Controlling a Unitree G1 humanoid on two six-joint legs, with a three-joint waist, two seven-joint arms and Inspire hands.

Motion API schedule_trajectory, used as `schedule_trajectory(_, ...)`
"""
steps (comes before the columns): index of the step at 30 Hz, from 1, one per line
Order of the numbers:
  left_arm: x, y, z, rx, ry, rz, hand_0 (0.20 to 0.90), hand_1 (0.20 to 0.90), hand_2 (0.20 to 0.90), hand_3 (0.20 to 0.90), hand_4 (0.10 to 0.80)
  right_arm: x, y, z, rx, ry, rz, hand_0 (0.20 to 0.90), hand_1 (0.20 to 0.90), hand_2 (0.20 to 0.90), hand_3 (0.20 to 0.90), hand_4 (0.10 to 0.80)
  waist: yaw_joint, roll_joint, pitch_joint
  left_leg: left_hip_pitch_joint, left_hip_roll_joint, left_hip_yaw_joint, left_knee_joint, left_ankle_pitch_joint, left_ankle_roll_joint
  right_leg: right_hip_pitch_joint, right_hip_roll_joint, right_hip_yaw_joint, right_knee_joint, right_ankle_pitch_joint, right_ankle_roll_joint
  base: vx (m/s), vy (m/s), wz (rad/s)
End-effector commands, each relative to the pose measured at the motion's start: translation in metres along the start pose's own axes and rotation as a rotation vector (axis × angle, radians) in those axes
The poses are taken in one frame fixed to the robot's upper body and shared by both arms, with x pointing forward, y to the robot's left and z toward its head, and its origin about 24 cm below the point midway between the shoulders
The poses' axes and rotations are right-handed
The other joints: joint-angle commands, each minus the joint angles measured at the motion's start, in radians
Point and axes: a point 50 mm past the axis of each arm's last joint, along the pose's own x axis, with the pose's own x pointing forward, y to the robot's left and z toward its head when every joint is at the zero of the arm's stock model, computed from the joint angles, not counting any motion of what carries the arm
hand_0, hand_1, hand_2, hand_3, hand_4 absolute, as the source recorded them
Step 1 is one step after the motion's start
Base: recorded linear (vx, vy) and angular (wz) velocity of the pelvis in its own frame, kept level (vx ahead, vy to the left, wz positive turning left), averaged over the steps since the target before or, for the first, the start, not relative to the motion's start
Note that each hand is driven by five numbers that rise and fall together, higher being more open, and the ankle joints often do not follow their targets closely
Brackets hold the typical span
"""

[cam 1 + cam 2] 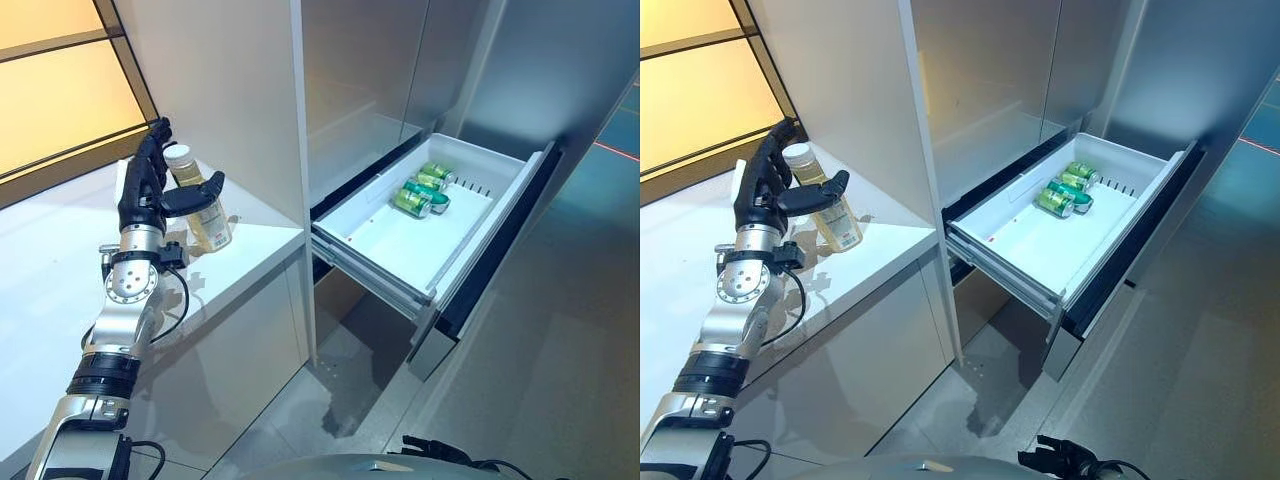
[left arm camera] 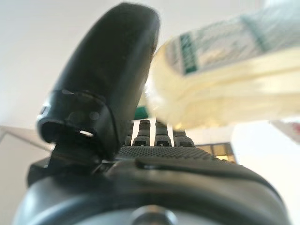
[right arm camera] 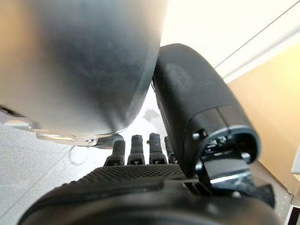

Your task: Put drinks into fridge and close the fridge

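A clear bottle of pale yellow drink (image 1: 203, 212) with a white cap stands on the white counter (image 1: 50, 270), near its right end. My left hand (image 1: 140, 190) is open at the bottle: its straight fingers stand behind it and the thumb (image 2: 108, 70) reaches across its front. The left wrist view shows the bottle (image 2: 225, 79) between thumb and fingers. The fridge's white drawer (image 1: 390, 245) is pulled out to the right, with green cans (image 1: 425, 190) lying at its far end. My right hand (image 3: 140, 187) hangs low with relaxed fingers and holds nothing.
A tall white panel (image 1: 230, 90) rises right behind the bottle, between the counter and the fridge. The drawer's dark front (image 1: 505, 240) juts out over the grey floor (image 1: 560, 380). An orange wall (image 1: 50, 90) lies beyond the counter.
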Motion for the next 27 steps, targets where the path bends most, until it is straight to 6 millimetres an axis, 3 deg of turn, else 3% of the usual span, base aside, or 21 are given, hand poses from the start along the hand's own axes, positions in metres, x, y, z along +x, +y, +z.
schedule_trajectory(1, 0.018, -0.003, 0.031, -0.068, -0.152, 0.007, 0.9, 0.9, 0.9, 0.9, 0.8, -0.005, -0.011, -0.011, -0.068, 0.071, -0.01, 0.9, 0.9, 0.9, 0.9, 0.8, -0.032, 0.015, -0.005, -0.004, -0.026, -0.067, 0.015, -0.094, 0.019, -0.006, 0.022, -0.046, 0.117, -0.12, 0.041, 0.0, 0.0, 0.0)
schedule_trajectory(21, 0.016, -0.001, 0.015, -0.048, -0.095, 0.069, 0.9, 0.9, 0.9, 0.9, 0.8, -0.005, -0.011, -0.014, -0.069, 0.074, -0.011, 0.9, 0.9, 0.9, 0.9, 0.8, -0.044, 0.012, 0.0, 0.0, -0.026, -0.056, 0.018, -0.097, 0.021, -0.006, 0.023, -0.035, 0.119, -0.117, 0.044, 0.0, 0.0, 0.0)
schedule_trajectory(22, 0.016, -0.001, 0.015, -0.047, -0.094, 0.069, 0.592, 0.592, 0.592, 0.54, 0.44, -0.005, -0.011, -0.013, -0.068, 0.072, -0.008, 0.9, 0.9, 0.9, 0.9, 0.8, -0.044, 0.012, 0.0, 0.0, -0.026, -0.056, 0.018, -0.097, 0.021, -0.006, 0.023, -0.036, 0.12, -0.118, 0.044, 0.0, 0.0, 0.0)
schedule_trajectory(23, 0.016, -0.001, 0.015, -0.047, -0.094, 0.069, 0.592, 0.592, 0.592, 0.54, 0.44, -0.005, -0.011, -0.013, -0.068, 0.072, -0.008, 0.9, 0.9, 0.9, 0.9, 0.8, -0.044, 0.012, 0.0, 0.0, -0.026, -0.056, 0.018, -0.097, 0.021, -0.006, 0.023, -0.036, 0.12, -0.118, 0.044, 0.0, 0.0, 0.0)
schedule_trajectory(24, 0.016, -0.002, 0.014, -0.045, -0.091, 0.067, 0.389, 0.389, 0.389, 0.304, 0.204, -0.005, -0.01, -0.013, -0.072, 0.068, -0.002, 0.9, 0.9, 0.9, 0.9, 0.8, -0.043, 0.012, 0.001, 0.0, -0.026, -0.057, 0.019, -0.097, 0.022, -0.006, 0.023, -0.036, 0.12, -0.118, 0.044, 0.0, 0.0, 0.0)
schedule_trajectory(25, 0.016, -0.002, 0.014, -0.043, -0.089, 0.065, 0.3, 0.3, 0.3, 0.2, 0.1, -0.005, -0.009, -0.012, -0.074, 0.064, 0.003, 0.9, 0.9, 0.9, 0.9, 0.8, -0.043, 0.012, 0.001, 0.0, -0.026, -0.057, 0.019, -0.097, 0.022, -0.006, 0.023, -0.036, 0.12, -0.118, 0.044, 0.0, 0.0, 0.0)
schedule_trajectory(27, 0.016, -0.003, 0.015, -0.041, -0.087, 0.063, 0.3, 0.3, 0.3, 0.2, 0.1, -0.004, -0.008, -0.011, -0.076, 0.056, 0.01, 0.9, 0.9, 0.9, 0.9, 0.8, -0.043, 0.012, 0.001, 0.0, -0.027, -0.059, 0.018, -0.096, 0.022, -0.007, 0.023, -0.036, 0.12, -0.117, 0.044, 0.0, 0.0, 0.0)
